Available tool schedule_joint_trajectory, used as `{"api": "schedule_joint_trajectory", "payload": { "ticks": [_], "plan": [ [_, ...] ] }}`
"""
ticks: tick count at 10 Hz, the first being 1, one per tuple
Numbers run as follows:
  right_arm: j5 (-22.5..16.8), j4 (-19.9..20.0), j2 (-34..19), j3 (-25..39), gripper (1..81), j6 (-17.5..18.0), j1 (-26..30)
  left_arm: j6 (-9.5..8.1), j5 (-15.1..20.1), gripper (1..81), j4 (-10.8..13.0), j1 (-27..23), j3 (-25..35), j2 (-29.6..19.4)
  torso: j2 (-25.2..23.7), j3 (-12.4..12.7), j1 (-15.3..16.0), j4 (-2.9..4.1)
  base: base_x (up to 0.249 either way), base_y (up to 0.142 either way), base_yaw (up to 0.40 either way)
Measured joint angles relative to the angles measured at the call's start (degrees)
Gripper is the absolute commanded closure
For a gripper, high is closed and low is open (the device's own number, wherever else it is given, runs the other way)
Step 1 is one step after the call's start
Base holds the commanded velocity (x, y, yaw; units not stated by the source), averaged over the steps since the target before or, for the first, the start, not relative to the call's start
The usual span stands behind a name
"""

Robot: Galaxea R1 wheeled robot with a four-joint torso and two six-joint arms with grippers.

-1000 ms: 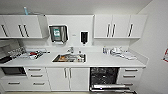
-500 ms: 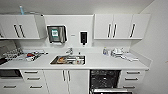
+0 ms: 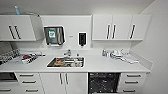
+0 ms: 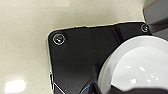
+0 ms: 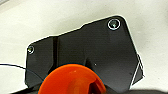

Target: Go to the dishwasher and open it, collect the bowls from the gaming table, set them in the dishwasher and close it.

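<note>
Nearest the cameras, the two bowls are seen at the wrists. In the right wrist view an orange-red bowl (image 5: 72,79) is seen large against the robot's dark plate, above a pale speckled floor (image 5: 50,17); it appears to be carried by the right tool, though the fingers cannot be made out, so whether that tool is clenched on it cannot be told. In the left wrist view a glossy whitish bowl (image 4: 140,65) is seen equally close at the left tool, above the same kind of floor (image 4: 25,37); there too the fingers are hidden and the grasp cannot be told. Farther off, in the head view, neither bowl is seen, but a white kitchen run is faced. The dishwasher (image 3: 104,83) is set under the bench (image 3: 100,65), between a white double-door cupboard (image 3: 63,82) and a stack of white drawers (image 3: 132,82); its dark interior with racks is exposed, so it stands open. A steel sink (image 3: 66,62) holding dishes is sunk into the bench beside it. A paper-towel dispenser (image 3: 53,35) and a dark soap dispenser (image 3: 82,39) are fixed to the wall behind, flanked by white wall cabinets (image 3: 120,27).
</note>
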Motion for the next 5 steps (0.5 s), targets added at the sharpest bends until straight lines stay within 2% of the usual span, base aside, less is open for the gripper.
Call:
{"api": "schedule_joint_trajectory", "payload": {
  "ticks": [2,5],
  "plan": [
    [-0.9,-0.2,0.3,0.1,81.1,0.0,-1.6,0.09,1.0,81.1,0.0,1.1,0.0,-0.2,0.0,0.0,0.0,0.0,0.147,-0.075,0.0],
    [0.0,-0.1,0.2,0.0,81.1,0.0,0.1,0.05,0.1,81.1,0.0,-0.2,0.0,-0.2,0.0,0.0,0.0,0.0,0.147,-0.075,0.0]
  ]
}}
